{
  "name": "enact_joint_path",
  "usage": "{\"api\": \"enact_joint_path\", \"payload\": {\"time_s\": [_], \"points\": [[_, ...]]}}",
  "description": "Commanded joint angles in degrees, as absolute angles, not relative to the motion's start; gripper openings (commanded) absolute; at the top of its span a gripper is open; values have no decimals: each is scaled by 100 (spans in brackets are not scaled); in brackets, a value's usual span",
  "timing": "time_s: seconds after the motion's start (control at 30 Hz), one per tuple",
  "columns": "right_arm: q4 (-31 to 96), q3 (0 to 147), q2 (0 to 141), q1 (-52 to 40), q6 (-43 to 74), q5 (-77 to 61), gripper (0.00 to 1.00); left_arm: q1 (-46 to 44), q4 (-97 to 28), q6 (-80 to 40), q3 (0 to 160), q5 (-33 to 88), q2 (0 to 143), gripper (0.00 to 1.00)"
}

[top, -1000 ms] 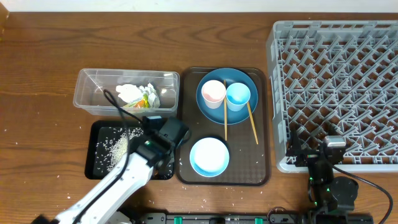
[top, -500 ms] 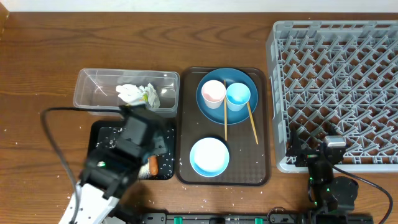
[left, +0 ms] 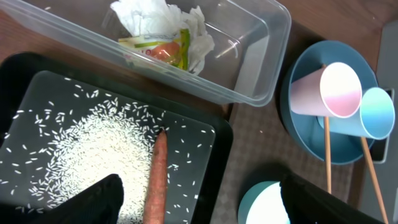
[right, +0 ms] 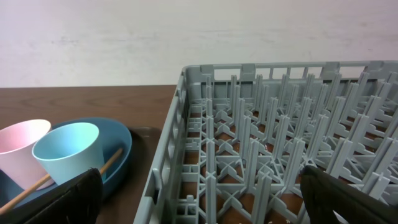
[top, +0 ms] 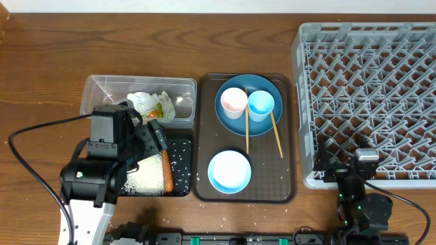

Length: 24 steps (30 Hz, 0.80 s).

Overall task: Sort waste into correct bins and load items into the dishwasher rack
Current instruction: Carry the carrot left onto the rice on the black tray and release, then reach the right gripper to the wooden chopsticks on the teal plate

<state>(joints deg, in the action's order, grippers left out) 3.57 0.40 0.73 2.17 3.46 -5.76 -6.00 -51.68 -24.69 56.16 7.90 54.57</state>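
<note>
The orange carrot [top: 167, 170] lies in the black tray [top: 182, 146] beside a heap of white rice [top: 143, 180]. In the left wrist view the carrot [left: 155, 180], rice [left: 87, 155] and tray [left: 199, 162] lie below my open, empty left gripper [left: 214, 208]. That gripper [top: 153, 138] hovers over the tray. Crumpled paper with a green-yellow wrapper [top: 152, 105] sits in the clear tub [top: 102, 88]. The pink cup [top: 234, 101] and light-blue cup [top: 261, 104] stand on the blue plate [top: 248, 122], with two chopsticks [top: 276, 135]. The white bowl [top: 229, 170] is nearby. My right gripper [right: 208, 202] is open at the grey rack [top: 371, 95].
The plate, cups, chopsticks and bowl all rest on a flat brown serving tray [top: 287, 178] between the bins and the rack. Stray rice grains lie on the wooden table [top: 41, 82] near the black tray. My left arm's cable loops over the table at the left.
My left arm has swung from over the black tray's right end upward and slightly to the left. The carrot and rice heap now lie uncovered in the tray. The right arm has not moved.
</note>
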Motion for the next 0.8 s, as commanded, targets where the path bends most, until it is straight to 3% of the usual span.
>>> {"api": "enact_joint_path", "payload": {"time_s": [0.0,0.17,0.4,0.57,0.77], "points": [[368,32,54,239,360,-580,99,-563,-5183,-2357,5725,899,5463,86],[364,32,54,239,738,-768,99,-563,-5183,-2357,5725,899,5463,90],[285,32,54,239,2628,-779,99,-563,-5183,-2357,5725,899,5463,93],[423,473,117,239,2663,-1341,100,-563,-5183,-2357,5725,899,5465,94],[1575,2370,1194,239,2556,-1385,99,-563,-5183,-2357,5725,899,5465,95]]}}
